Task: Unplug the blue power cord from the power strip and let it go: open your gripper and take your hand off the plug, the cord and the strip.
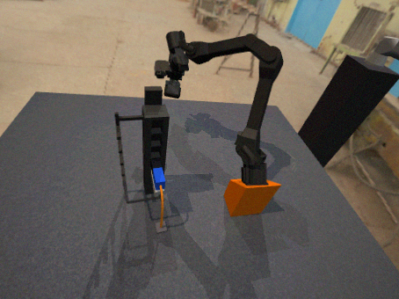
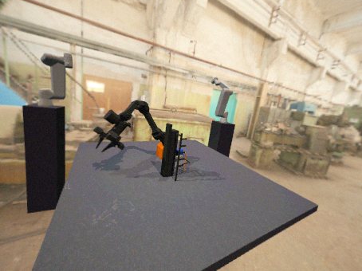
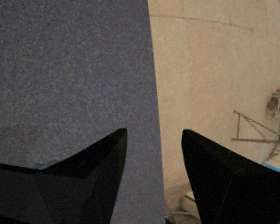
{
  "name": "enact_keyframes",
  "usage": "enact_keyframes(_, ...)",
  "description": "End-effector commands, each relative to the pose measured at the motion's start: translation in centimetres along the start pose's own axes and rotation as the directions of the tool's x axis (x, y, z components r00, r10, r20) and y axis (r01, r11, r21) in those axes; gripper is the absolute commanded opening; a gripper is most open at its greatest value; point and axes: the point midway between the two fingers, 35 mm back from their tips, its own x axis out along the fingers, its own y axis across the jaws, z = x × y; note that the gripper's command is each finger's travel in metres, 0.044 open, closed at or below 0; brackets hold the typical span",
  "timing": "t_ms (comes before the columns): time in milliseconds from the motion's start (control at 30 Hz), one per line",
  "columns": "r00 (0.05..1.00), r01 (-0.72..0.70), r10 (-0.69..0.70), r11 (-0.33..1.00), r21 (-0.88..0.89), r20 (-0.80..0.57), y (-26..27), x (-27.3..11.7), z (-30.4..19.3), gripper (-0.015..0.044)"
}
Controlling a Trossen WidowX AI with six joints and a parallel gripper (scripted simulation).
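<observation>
Count one tabletop (image 1: 79,225) (image 2: 167,228); one black arm (image 1: 263,98) (image 2: 151,120); one orange block (image 1: 252,200) (image 2: 159,151); one blue plug (image 1: 159,178) (image 2: 180,151); one orange cord (image 1: 163,207) (image 2: 185,162). In exterior view, relative to tabletop centre, count two black pedestals (image 1: 347,106) (image 2: 44,160), at ten and one o'clock; two grey arms (image 1: 388,46) (image 2: 59,80), one per pedestal.
</observation>
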Motion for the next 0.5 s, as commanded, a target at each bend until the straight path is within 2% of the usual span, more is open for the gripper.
enact_keyframes(0, 0.995, -0.048, 0.046, 0.999, 0.018, 0.088, 1.6, -1.0, 3.0, 0.016)
enact_keyframes(467, 0.891, -0.257, 0.229, 0.966, 0.02, 0.393, 7.9, -7.9, 13.1, 0.016)
